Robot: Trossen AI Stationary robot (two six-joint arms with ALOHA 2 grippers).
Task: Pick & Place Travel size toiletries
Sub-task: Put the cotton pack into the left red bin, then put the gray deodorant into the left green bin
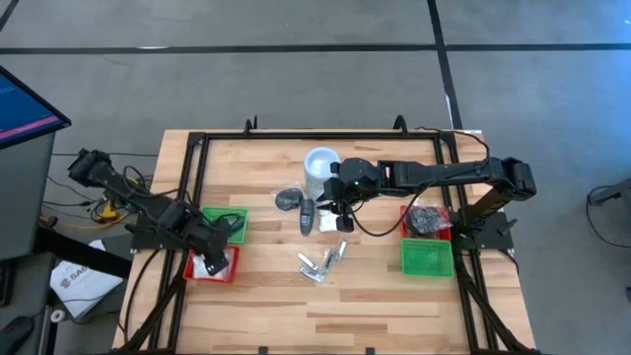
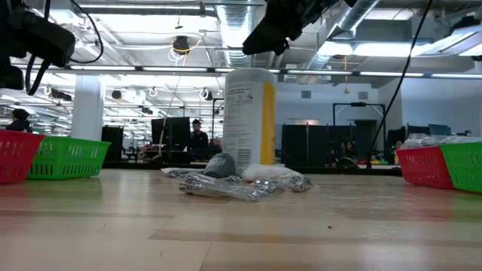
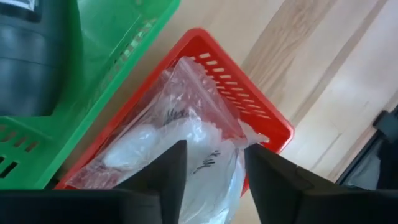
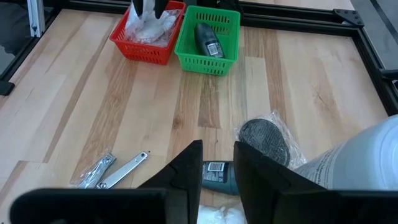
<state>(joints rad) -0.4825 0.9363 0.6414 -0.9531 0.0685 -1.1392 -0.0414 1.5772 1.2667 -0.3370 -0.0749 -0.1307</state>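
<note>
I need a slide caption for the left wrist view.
Left claw open above a clear packet in the red basket.

Left gripper (image 1: pixel 210 258) low at table's left, fingers parted, right gripper (image 1: pixel 340 209) raised mid-table

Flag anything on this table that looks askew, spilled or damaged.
Nothing looks spilled or damaged. The clear bagged packet in the left red tray lies crumpled and pokes above the rim, under the left gripper. The silvery nail clippers lie loose at mixed angles mid-table, awaiting sorting.
</note>
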